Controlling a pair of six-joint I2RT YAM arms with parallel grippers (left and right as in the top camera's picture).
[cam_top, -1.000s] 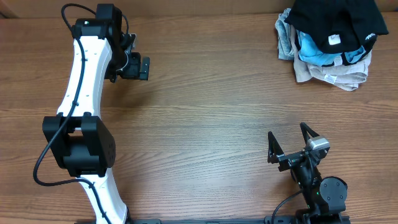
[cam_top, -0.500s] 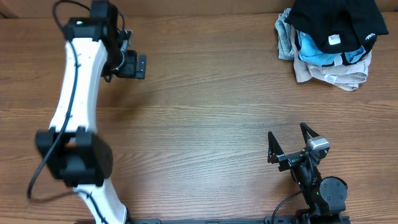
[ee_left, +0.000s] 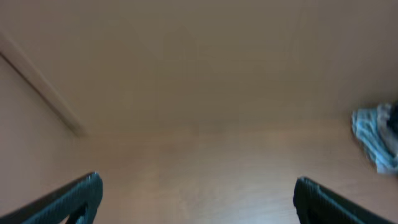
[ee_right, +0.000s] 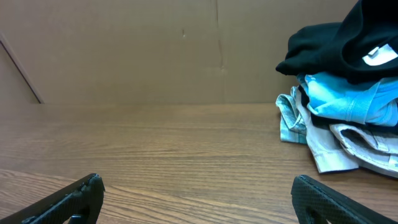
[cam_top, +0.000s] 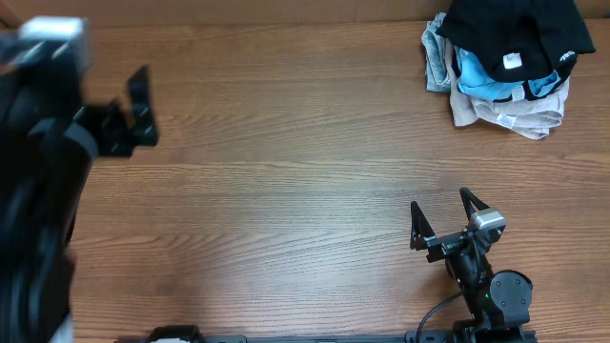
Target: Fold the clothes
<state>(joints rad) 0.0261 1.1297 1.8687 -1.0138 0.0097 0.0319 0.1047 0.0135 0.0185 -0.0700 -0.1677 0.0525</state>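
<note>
The black T-shirt (cam_top: 515,29) with its small white neck tag lies crumpled on top of a pile at the table's far right corner. It also tops the pile in the right wrist view (ee_right: 339,43). My left gripper (cam_top: 143,107) is open and blurred, far off at the left side of the table; in its own blurred view (ee_left: 198,183) nothing sits between the fingers. My right gripper (cam_top: 439,200) stands open near the front right, well short of the pile, and its jaws (ee_right: 198,182) are spread wide over bare wood.
Under the black shirt lie a light blue shirt (cam_top: 477,71) (ee_right: 348,99) and grey and beige garments (cam_top: 505,114). The pile (ee_left: 375,137) shows at the right edge of the left wrist view. A brown wall (ee_right: 186,50) backs the wooden table (cam_top: 305,191).
My left arm has swung to the left and risen towards the camera, now large and blurred; its gripper moved left along the table. The right arm and the pile have not moved.
</note>
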